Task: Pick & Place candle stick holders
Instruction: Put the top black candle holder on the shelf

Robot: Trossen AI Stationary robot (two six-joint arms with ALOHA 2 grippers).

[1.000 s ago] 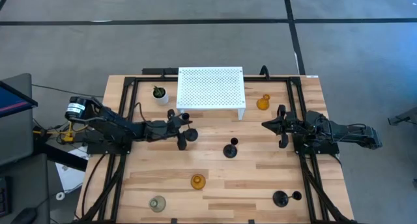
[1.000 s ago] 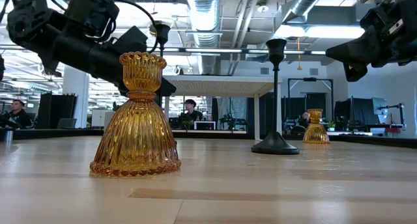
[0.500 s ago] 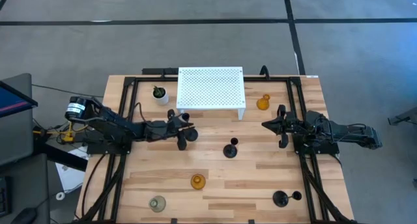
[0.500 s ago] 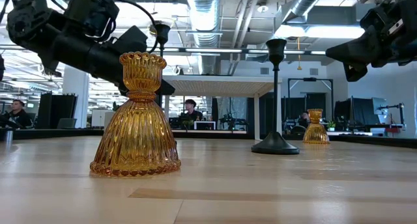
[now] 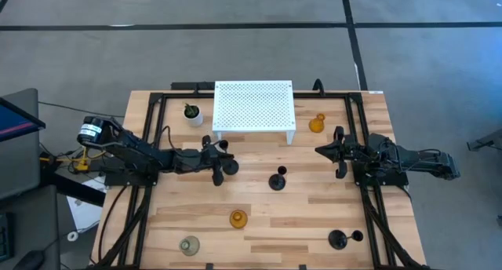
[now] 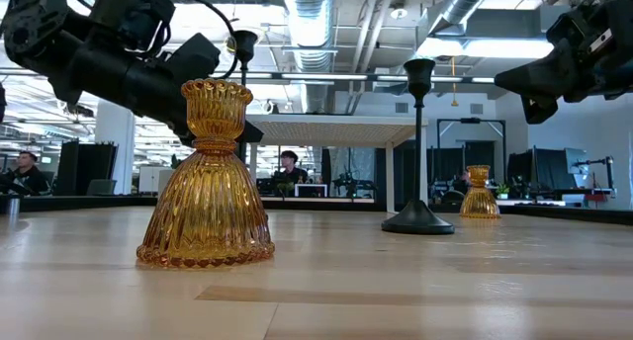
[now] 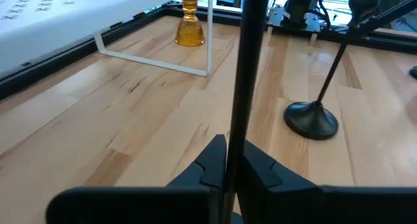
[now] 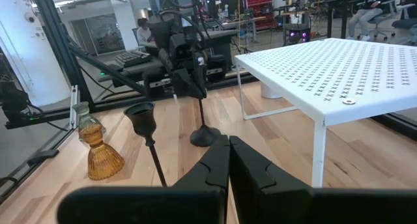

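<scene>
Left gripper (image 5: 222, 165) out over mid-bench, arm reaching low from the left edge; its jaws are clamped on the thin stem of a black candle stick holder (image 7: 246, 74). In the left wrist view that stem runs straight up between the fingers, so the long axis is near vertical; round base (image 5: 230, 166) sits at the jaws in the high view.

Second black holder (image 5: 278, 179) stands upright mid-bench, cup up, just right of the held one. Third black holder (image 5: 343, 238) near the front right corner; it stands upright, cup up.

Amber glass holder (image 5: 238, 218) upright toward the front centre. Another amber one (image 5: 316, 123) upright just right of the white perforated stand (image 5: 253, 105). Clear-grey glass holder (image 5: 189, 244) upright at front left.

Right gripper (image 5: 339, 152) waits above the right side of the bench (image 5: 306, 207), arm stretched in level from the right; jaws closed together, empty.

No readable writing.
</scene>
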